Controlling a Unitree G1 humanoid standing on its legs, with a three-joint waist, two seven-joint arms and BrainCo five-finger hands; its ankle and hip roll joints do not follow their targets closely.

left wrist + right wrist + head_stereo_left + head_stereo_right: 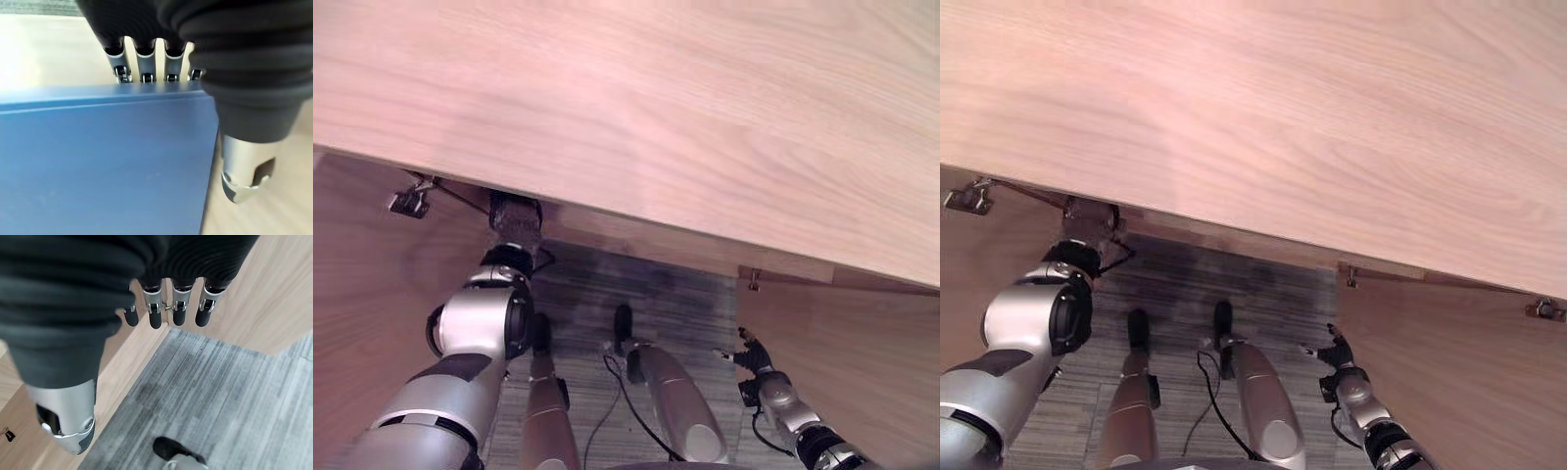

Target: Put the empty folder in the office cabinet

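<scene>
Pale wood grain covers the far part of the head views: the flat top of a light wooden office cabinet (pixel 705 108), with its two doors swung open toward the robot, the left wooden door (pixel 362 294) at the near left and the right wooden door (pixel 1459 362) at the near right. Small metal hinges (pixel 409 201) sit under the cabinet's top edge at the left, and another is at the upper corner of the right door. Grey striped carpet floor (pixel 685 304) lies between the doors. The left arm reaches forward under the cabinet top, so the left hand (pixel 146 73) is hidden there in the head views. Its wrist view shows the flat blue empty folder (pixel 98 166) right against that hand: the silver fingers go over the folder's far edge and down behind it, while the thumb lies along the folder's side edge, so the open hand has the folder between fingers and thumb. Light wood surface shows past the folder. The right hand (pixel 754 357) hangs low at the near right, just beside the edge of the right door and well apart from the folder; its fingers (pixel 155 313) are straight and relaxed, holding nothing, with the carpet beneath them.
</scene>
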